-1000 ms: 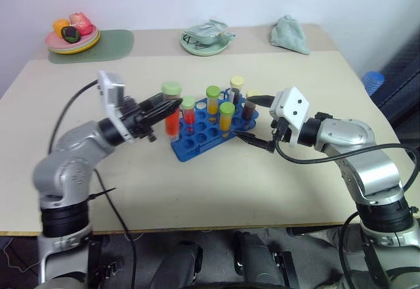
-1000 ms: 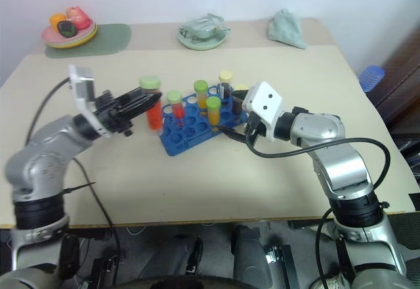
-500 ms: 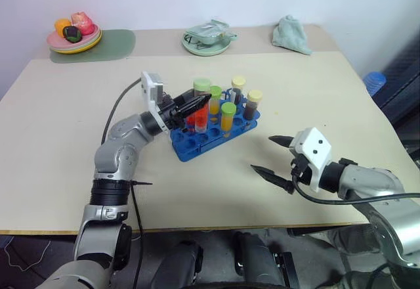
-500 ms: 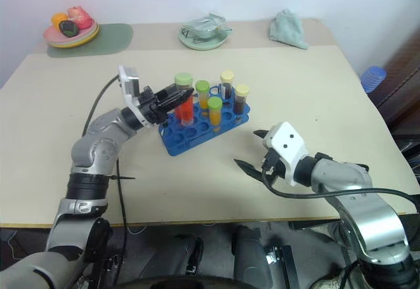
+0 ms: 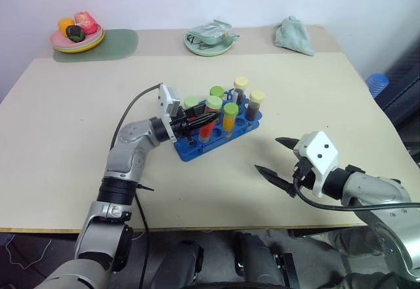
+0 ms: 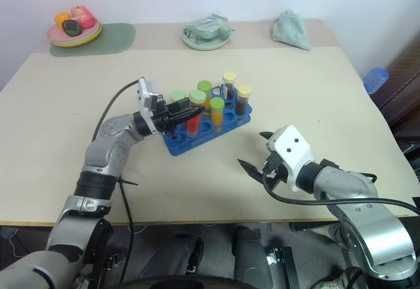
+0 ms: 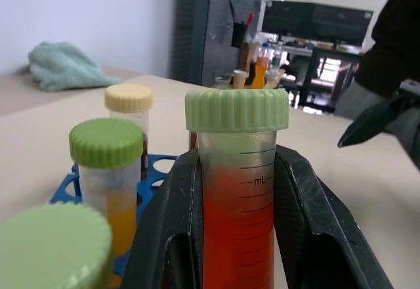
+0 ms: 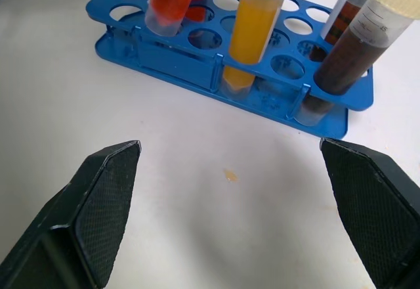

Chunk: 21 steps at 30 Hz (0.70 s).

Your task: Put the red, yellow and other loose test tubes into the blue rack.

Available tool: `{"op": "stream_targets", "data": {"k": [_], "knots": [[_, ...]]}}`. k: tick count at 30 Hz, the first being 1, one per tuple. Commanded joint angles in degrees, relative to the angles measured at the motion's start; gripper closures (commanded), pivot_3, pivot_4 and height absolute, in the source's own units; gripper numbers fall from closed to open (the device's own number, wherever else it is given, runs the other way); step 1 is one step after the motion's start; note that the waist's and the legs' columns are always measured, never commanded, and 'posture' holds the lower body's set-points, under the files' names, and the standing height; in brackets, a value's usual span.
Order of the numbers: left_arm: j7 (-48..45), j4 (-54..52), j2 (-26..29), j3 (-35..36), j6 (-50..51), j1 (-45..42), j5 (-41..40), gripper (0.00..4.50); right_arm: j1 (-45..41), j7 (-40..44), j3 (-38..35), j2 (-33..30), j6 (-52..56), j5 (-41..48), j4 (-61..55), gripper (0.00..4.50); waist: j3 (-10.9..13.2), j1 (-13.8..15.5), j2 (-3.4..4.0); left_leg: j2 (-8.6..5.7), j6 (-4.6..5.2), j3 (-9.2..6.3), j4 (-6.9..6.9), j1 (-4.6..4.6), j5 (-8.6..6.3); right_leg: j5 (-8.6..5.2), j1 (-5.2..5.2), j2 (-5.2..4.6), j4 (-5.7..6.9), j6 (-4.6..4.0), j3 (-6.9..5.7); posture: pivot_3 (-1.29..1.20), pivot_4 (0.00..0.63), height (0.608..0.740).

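Red liquid, clear plastic: the red test tube (image 7: 239, 190), pale green cap uppermost, was clamped between the two black fingers (image 7: 298, 217) of the left gripper (image 5: 205, 119), which pinched it just below the cap. It stood over the near front row of the blue rack (image 5: 190, 150), long axis close to upright with a slight tilt; in the right wrist view its rounded lower end (image 8: 172, 0) sat at a hole rim, and whether it had entered the hole could not be told.

Blue rack: rectangular, top a grid of round holes, lying slantwise at mid-table (image 5: 59, 138), long axis running from near-left to far-right.

Tubes standing upright in the rack:
- yellow tube with green cap (image 5: 230, 117), front row, just beside the held red one
- second yellow tube with green cap (image 5: 216, 94), farther back, partly hidden behind the gripper
- brown tube with cream cap (image 5: 254, 104), at the right end
- cream-capped tube (image 5: 240, 87), rear row, contents hard to make out
- pale green cap (image 5: 191, 102) behind the left gripper, its tube body hidden

Right gripper (image 5: 281, 164): released, its fingers (image 8: 98, 203) spread wide and holding nothing, poised above bare table near the rack's right end, well apart from every tube
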Motion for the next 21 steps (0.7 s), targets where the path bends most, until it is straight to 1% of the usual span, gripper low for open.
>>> {"op": "stream_targets", "data": {"k": [1, 6, 10, 13, 15, 16, 20, 21], "knots": [[0.35, 1.03, -0.04, -0.93, -3.18, -0.03, 2.45, 3.61, 0.37, -0.56, -1.59, 0.24, -1.87, 0.37, -1.4, 0.0, 0.0, -0.02, -0.01, 0.0, 0.0, 0.0, 0.0, 0.0, 0.0, 0.0, 0.0, 0.0, 0.0, 0.0, 0.0, 0.0, 0.15, 0.74], [1.35, 3.14, -0.36, -1.06, -7.02, 0.02, 4.49, 3.61, 0.95, -0.83, -1.42, 0.09, -2.8, 0.08, -1.0, 0.0, -0.02, 0.0, -0.01, 0.0, 0.0, 0.0, 0.01, 0.05, 0.0, 0.01, 0.08, 0.0, 0.0, 0.01, 0.0, 0.0, 0.15, 0.74], [1.94, 2.82, -0.56, -1.27, -7.47, 0.51, 4.33, 3.61, 1.05, -0.93, -1.6, -0.08, -2.96, 0.21, -1.01, 0.0, -0.03, 0.0, -0.01, 0.0, 0.01, 0.0, 0.04, 0.09, 0.0, 0.02, 0.14, 0.0, 0.0, 0.03, 0.0, 0.0, 0.15, 0.74], [1.96, 2.32, -0.82, -0.38, -4.54, 1.11, 2.0, 3.61, 1.06, -0.79, -1.62, -0.31, -3.1, 0.13, -0.91, 0.0, -0.05, 0.01, -0.01, 0.0, 0.01, 0.0, 0.05, 0.09, 0.0, 0.02, 0.15, 0.0, 0.0, 0.04, 0.0, 0.0, 0.15, 0.74], [2.0, 2.07, -0.7, -0.06, -4.24, 1.33, 1.49, 2.66, 1.08, -0.8, -1.64, -0.35, -3.05, 0.21, -1.0, 0.0, -0.06, 0.01, 0.0, 0.0, 0.01, 0.0, 0.05, 0.09, 0.0, 0.02, 0.15, 0.0, 0.0, 0.04, 0.0, 0.0, 0.15, 0.74], [2.17, 2.0, -0.6, 0.01, -4.3, 1.4, 1.49, 2.3, 1.09, -0.79, -1.63, -0.38, -3.08, 0.22, -0.99, 0.0, -0.06, -0.04, 0.0, 0.0, 0.01, 0.0, 0.05, 0.09, 0.0, 0.02, 0.15, 0.0, 0.0, 0.04, 0.0, 0.0, 0.15, 0.74], [2.29, -0.13, 0.09, 0.5, -2.72, 2.82, 0.28, 0.33, 1.22, -0.76, -1.48, -0.38, -3.16, 0.29, -1.09, 0.0, -0.05, -0.05, -0.01, 0.0, 0.01, 0.0, 0.03, 0.04, 0.0, 0.02, 0.06, 0.02, 0.0, 0.04, 0.0, 0.0, 0.15, 0.74], [2.22, -1.18, 0.27, 0.78, -2.14, 3.27, -0.42, 0.09, 1.0, -0.77, -1.29, -0.35, -3.13, 0.33, -1.01, 0.0, -0.05, 0.0, -0.01, 0.0, 0.01, 0.0, 0.03, 0.03, 0.0, 0.02, 0.06, 0.02, 0.0, 0.04, 0.0, 0.0, 0.15, 0.74]]}}
